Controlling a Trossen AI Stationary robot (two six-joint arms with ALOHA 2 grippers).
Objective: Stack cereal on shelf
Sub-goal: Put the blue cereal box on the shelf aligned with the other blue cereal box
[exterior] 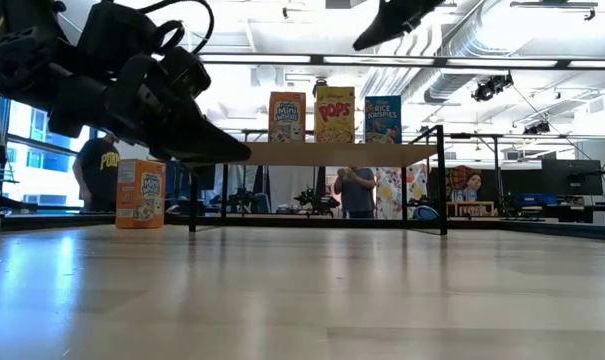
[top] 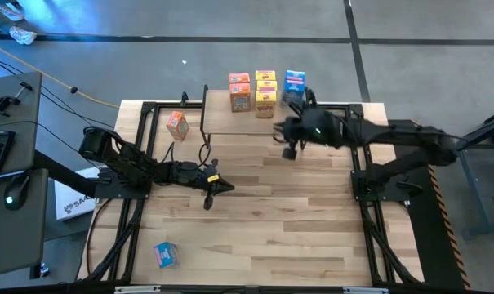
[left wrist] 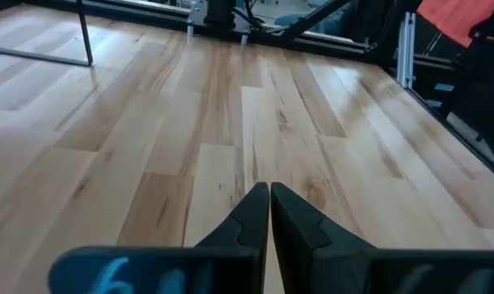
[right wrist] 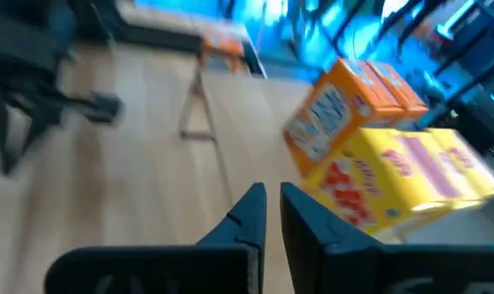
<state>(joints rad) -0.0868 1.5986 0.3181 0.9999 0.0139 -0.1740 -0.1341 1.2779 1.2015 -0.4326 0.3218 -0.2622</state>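
Loose blue box [top: 166, 254]: lies on the surface [top: 263, 229] near its front left corner, well apart from everything else.

Loose orange box [top: 177, 125]: stands upright on the surface just left of the shelf; in the low view [exterior: 140, 194] it sits beside the shelf's left legs.

Left gripper [top: 223, 187]: low over the middle-left of the surface, well short of the shelf. Jaws closed, tips together, nothing between them, as the left wrist view [left wrist: 269, 194] shows.

Shelf [top: 230, 122]: stands at the far edge of the surface, light-wood top on thin black legs.

Boxes on the shelf, along its far edge:
- orange stack [top: 240, 90], at the left; front reads upright in the low view [exterior: 287, 117].
- yellow stack [top: 265, 88], touching or just beside the orange one; low view [exterior: 334, 114].
- blue stack [top: 294, 84], at the right, partly hidden by the right arm in the high view.
How many boxes each stack holds I cannot tell.

Right gripper [top: 288, 152]: raised over the shelf's right end, near the blue stack. Jaws nearly together and gripping nothing in the right wrist view [right wrist: 269, 198], with orange and yellow boxes just beyond them.
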